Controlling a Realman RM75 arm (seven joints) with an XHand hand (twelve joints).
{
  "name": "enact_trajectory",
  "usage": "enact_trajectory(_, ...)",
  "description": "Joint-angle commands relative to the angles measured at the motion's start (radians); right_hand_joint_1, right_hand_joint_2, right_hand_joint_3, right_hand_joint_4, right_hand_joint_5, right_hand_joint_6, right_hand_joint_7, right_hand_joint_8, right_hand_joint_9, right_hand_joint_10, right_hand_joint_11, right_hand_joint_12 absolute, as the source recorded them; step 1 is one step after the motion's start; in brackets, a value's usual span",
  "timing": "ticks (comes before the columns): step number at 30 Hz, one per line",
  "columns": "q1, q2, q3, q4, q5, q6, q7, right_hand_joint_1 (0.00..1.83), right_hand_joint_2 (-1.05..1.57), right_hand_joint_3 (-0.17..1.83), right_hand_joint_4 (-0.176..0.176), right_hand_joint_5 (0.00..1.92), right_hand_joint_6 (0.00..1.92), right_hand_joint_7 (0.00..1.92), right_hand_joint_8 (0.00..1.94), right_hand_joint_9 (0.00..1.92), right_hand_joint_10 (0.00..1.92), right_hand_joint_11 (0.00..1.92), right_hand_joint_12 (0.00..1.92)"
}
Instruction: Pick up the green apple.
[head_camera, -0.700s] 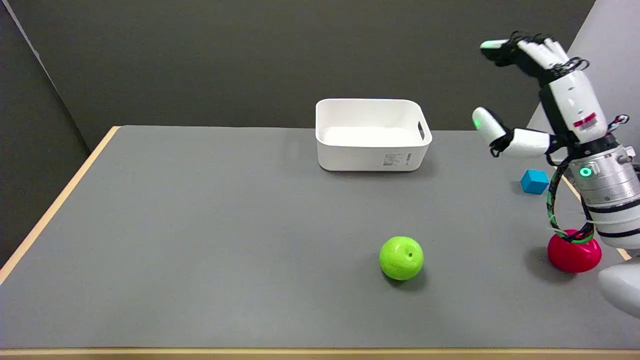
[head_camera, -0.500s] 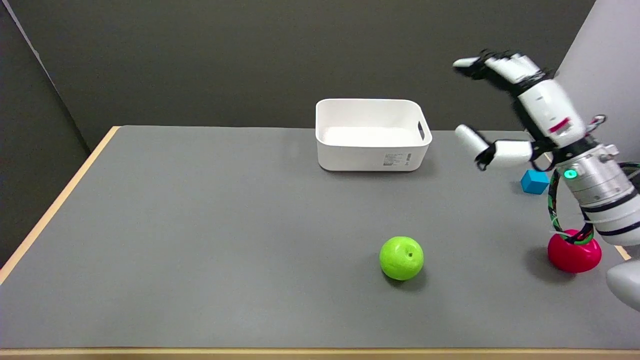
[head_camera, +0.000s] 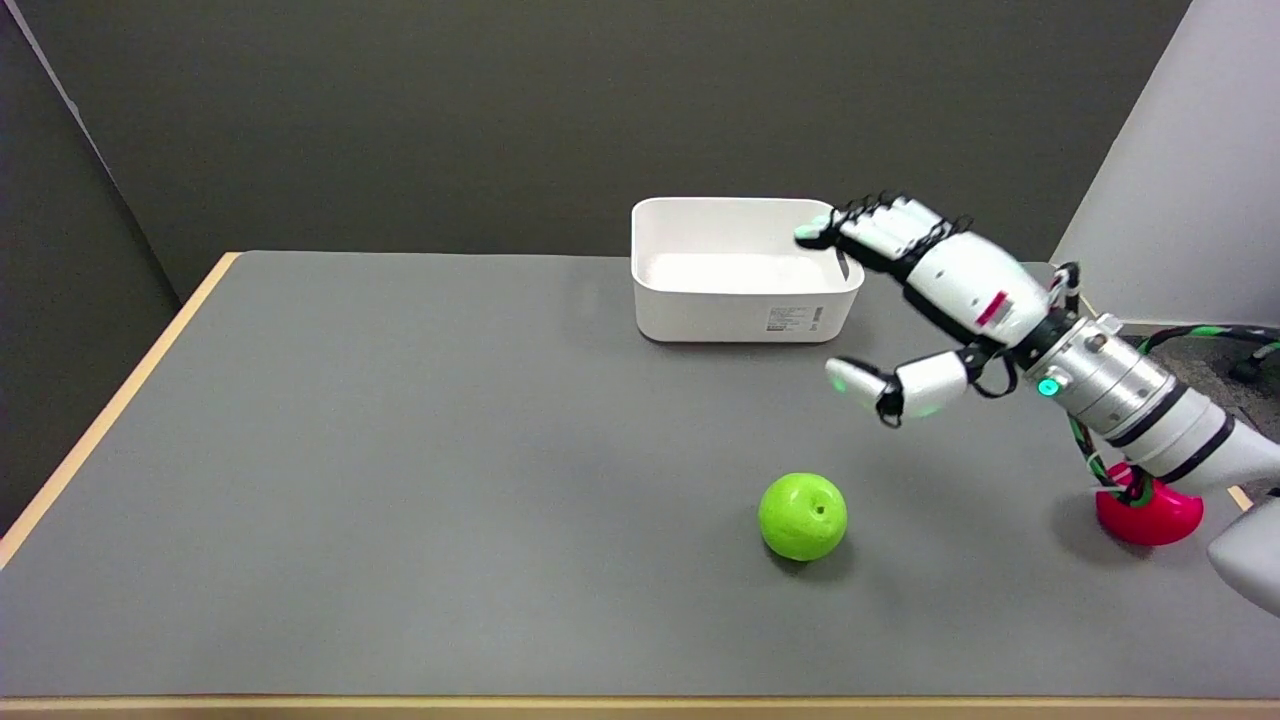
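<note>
A flat grey matte tabletop (head_camera: 420, 450) is filling most of the view, with a light wooden edge strip (head_camera: 110, 410) running along its left side and its near side. A dark olive-grey wall (head_camera: 400, 120) is standing behind the table, and a darker panel (head_camera: 60, 300) is closing off the left side. A pale grey angled wall panel (head_camera: 1180, 200) is rising at the upper right. Even, diffuse light is casting soft shadows on the tabletop

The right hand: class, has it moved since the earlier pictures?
Yes. The right hand has swung left and down, now overlapping the white bin corner, nearer the green apple.
</note>
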Motion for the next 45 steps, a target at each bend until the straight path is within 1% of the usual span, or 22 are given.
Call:
enact_trajectory(1,-0.056,0.055,-0.106,0.051,-0.208,-0.115,0.098,0.5,0.55,0.9,0.031,0.06,0.38,0.11,0.33,0.04,0.61,0.0,0.95)
enact_trajectory(2,-0.049,0.048,-0.116,0.042,-0.213,-0.107,0.096,0.53,0.56,0.89,0.03,0.06,0.35,0.11,0.3,0.03,0.59,0.0,0.92)
enact_trajectory(4,-0.03,0.029,-0.131,0.032,-0.223,-0.096,0.09,0.65,0.53,0.98,0.024,0.02,0.32,0.03,0.33,0.0,0.56,0.0,0.84)
enact_trajectory(7,-0.018,-0.027,-0.115,0.027,-0.259,-0.056,0.084,0.66,0.53,0.97,0.02,0.03,0.28,0.04,0.3,0.0,0.55,0.0,0.82)
enact_trajectory(8,-0.023,-0.045,-0.101,0.029,-0.269,-0.042,0.08,0.66,0.53,0.97,0.02,0.03,0.28,0.04,0.3,0.0,0.55,0.0,0.82)
enact_trajectory(10,-0.036,-0.085,-0.065,0.037,-0.279,-0.019,0.076,0.55,0.53,0.95,0.022,0.04,0.28,0.05,0.31,0.01,0.57,0.0,0.87)
enact_trajectory(12,-0.05,-0.129,-0.027,0.053,-0.266,0.005,0.078,0.54,0.56,0.9,0.021,0.06,0.33,0.13,0.3,0.06,0.61,0.0,0.91)
enact_trajectory(16,-0.088,-0.18,0.017,0.082,-0.234,0.061,0.078,0.52,0.56,0.88,0.022,0.1,0.35,0.18,0.32,0.09,0.64,0.0,0.95)
enact_trajectory(19,-0.122,-0.189,0.016,0.083,-0.23,0.117,0.075,0.5,0.56,0.88,0.022,0.11,0.36,0.19,0.34,0.1,0.66,0.0,0.97)
enact_trajectory(21,-0.148,-0.19,0.005,0.071,-0.241,0.163,0.052,0.44,0.53,0.94,0.023,0.08,0.43,0.19,0.42,0.11,0.69,0.0,0.99)
enact_trajectory(22,-0.159,-0.193,-0.002,0.06,-0.244,0.186,0.027,0.44,0.53,0.94,0.023,0.08,0.43,0.19,0.42,0.12,0.69,0.0,1.0)
enact_trajectory(25,-0.185,-0.199,-0.03,0.003,-0.245,0.27,-0.038,0.43,0.53,0.94,0.024,0.08,0.43,0.19,0.43,0.12,0.7,0.0,1.0)
enact_trajectory(29,-0.178,-0.201,-0.09,-0.099,-0.236,0.413,-0.107,0.42,0.53,0.94,0.027,0.09,0.43,0.2,0.43,0.12,0.7,0.0,1.01)
enact_trajectory(32,-0.178,-0.199,-0.11,-0.143,-0.238,0.476,-0.133,0.42,0.53,0.94,0.03,0.1,0.43,0.21,0.43,0.13,0.7,0.0,1.02)
enact_trajectory(36,-0.18,-0.197,-0.129,-0.185,-0.245,0.51,-0.136,0.41,0.54,0.93,0.036,0.13,0.43,0.25,0.43,0.15,0.72,0.0,1.06)
enact_trajectory(39,-0.171,-0.191,-0.155,-0.218,-0.249,0.516,-0.136,0.44,0.55,0.89,0.04,0.16,0.42,0.28,0.41,0.17,0.74,0.0,1.11)
enact_trajectory(41,-0.146,-0.187,-0.178,-0.239,-0.258,0.508,-0.136,0.46,0.56,0.85,0.039,0.17,0.4,0.3,0.38,0.17,0.75,0.0,1.13)
enact_trajectory(45,-0.054,-0.186,-0.223,-0.295,-0.264,0.504,-0.129,0.45,0.56,0.86,0.04,0.18,0.4,0.31,0.39,0.18,0.76,0.0,1.15)
